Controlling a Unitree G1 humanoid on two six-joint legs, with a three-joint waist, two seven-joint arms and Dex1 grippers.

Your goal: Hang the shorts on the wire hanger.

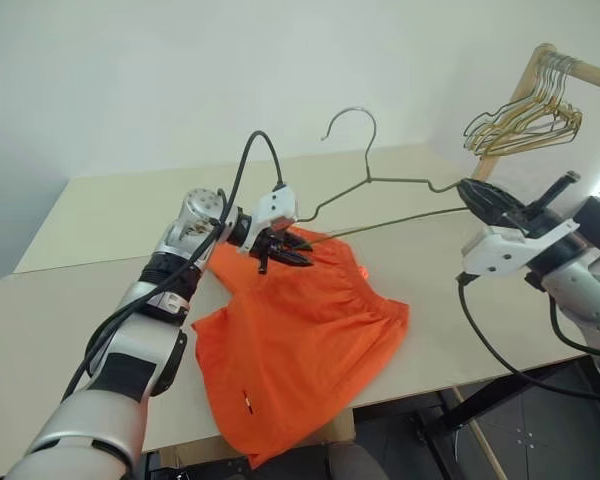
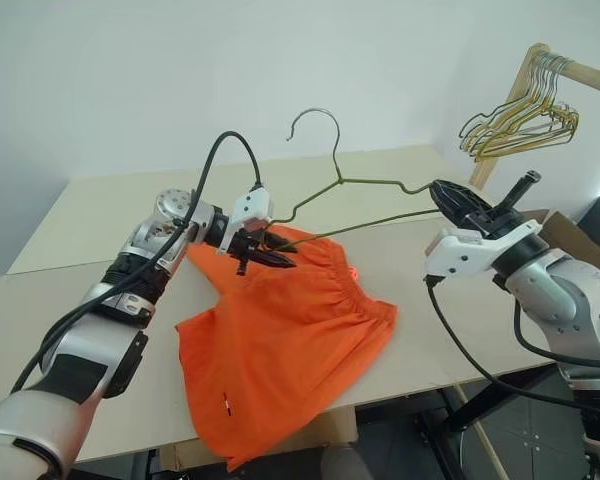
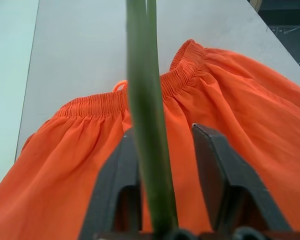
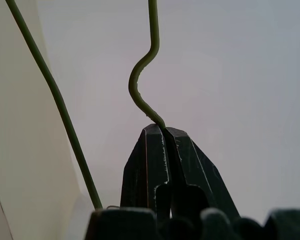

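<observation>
Orange shorts (image 1: pixel 300 340) spread on table, wire hanger (image 1: pixel 380 195) raised above

Both arms are made of shiny silver-grey metal, with black bands wrapped around them. A thick black cable (image 1: pixel 242 165) is looped up high over the left arm's wrist, and another black cable (image 1: pixel 500 355) is hung down under the right arm. Each wrist is capped with a white plastic piece. The left gripper (image 1: pixel 298 256) and the right gripper (image 1: pixel 470 192) are each built from two black fingers — pointed, like a beak.
</observation>
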